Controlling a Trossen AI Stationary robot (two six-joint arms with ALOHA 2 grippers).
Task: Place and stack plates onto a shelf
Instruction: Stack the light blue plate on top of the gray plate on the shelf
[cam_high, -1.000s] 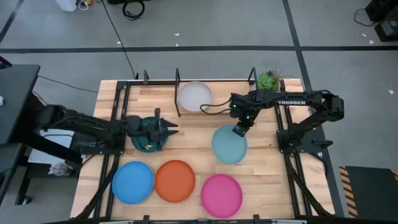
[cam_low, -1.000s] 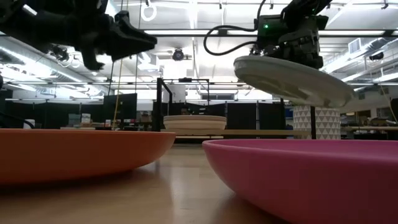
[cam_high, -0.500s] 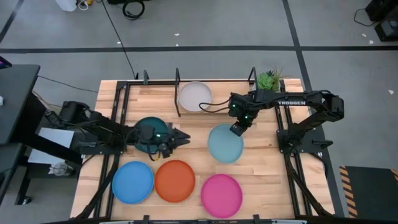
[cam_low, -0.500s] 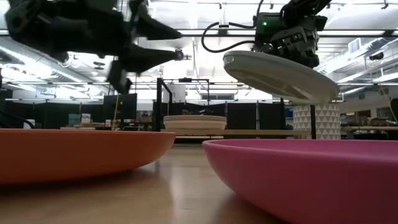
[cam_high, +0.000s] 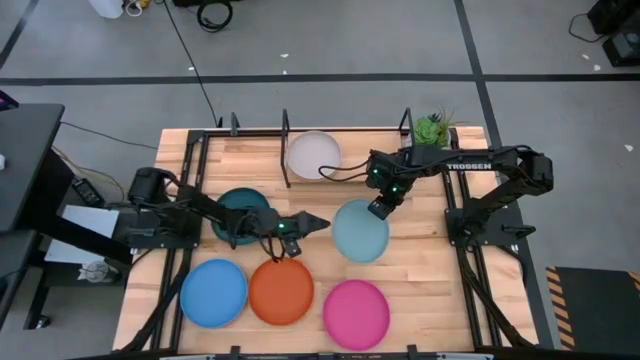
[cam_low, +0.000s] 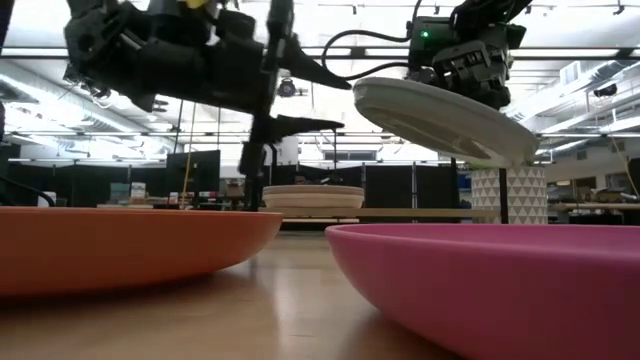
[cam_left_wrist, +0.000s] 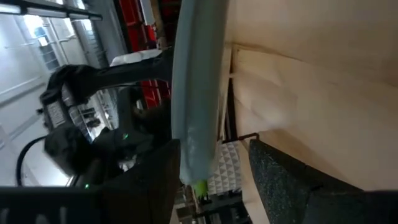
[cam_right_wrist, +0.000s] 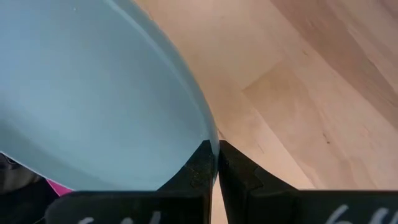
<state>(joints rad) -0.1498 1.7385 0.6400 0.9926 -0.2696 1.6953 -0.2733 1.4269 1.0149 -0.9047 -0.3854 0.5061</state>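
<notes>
My right gripper (cam_high: 380, 208) is shut on the light teal plate (cam_high: 360, 231), which hangs above the table's middle. My left gripper (cam_high: 318, 223) is open and points toward the table's right, its tips just short of that plate's left rim. In the left wrist view its two fingers (cam_left_wrist: 155, 180) stand on either side of the plate's edge (cam_left_wrist: 194, 93); I cannot tell whether they touch it. The dark teal plate (cam_high: 243, 210) lies on the table under the left arm. A pale grey plate (cam_high: 313, 153) lies in the shelf (cam_high: 286, 135). My right gripper pinches the light teal plate's rim (cam_right_wrist: 208, 138) between its two fingers, at the plate's far right side. The fingers come from above, slanting down. The plate is lifted clear of the table and tilted, its left rim (cam_low: 362, 92) higher than its right.
The blue plate (cam_high: 213, 292), orange plate (cam_high: 281, 290) and pink plate (cam_high: 355, 312) lie in a row along the near edge. A potted green plant (cam_high: 432, 127) stands at the far right beside the shelf's post (cam_high: 405, 122).
My left gripper has gone from over the dark teal plate toward the table's right, up to the light teal plate's left rim, still open. My right gripper has carried the light teal plate a little toward the table's left. The dark teal plate stays on the table.
</notes>
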